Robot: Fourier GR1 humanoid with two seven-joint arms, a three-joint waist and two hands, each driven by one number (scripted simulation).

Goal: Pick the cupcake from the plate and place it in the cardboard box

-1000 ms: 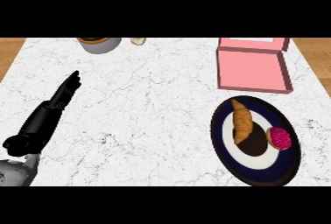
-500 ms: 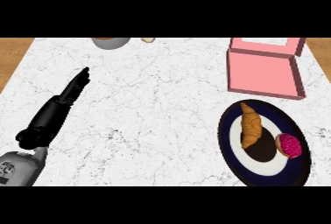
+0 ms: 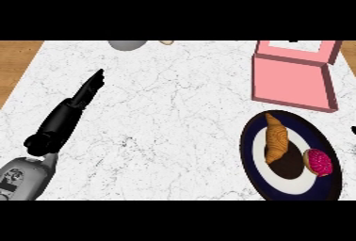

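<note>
cupcake (image 3: 319,162) sits on the near right part of the plate (image 3: 252,146), just beside a croissant (image 3: 276,141). my left hand (image 3: 69,113), open with fingers straight, lies well apart to its left across the table (image 3: 173,117); i judge a reach from the right shorter. box (image 3: 292,77) stands beyond the plate.

Marble counter (image 3: 173,117) w/ wood floor past its sides
</note>
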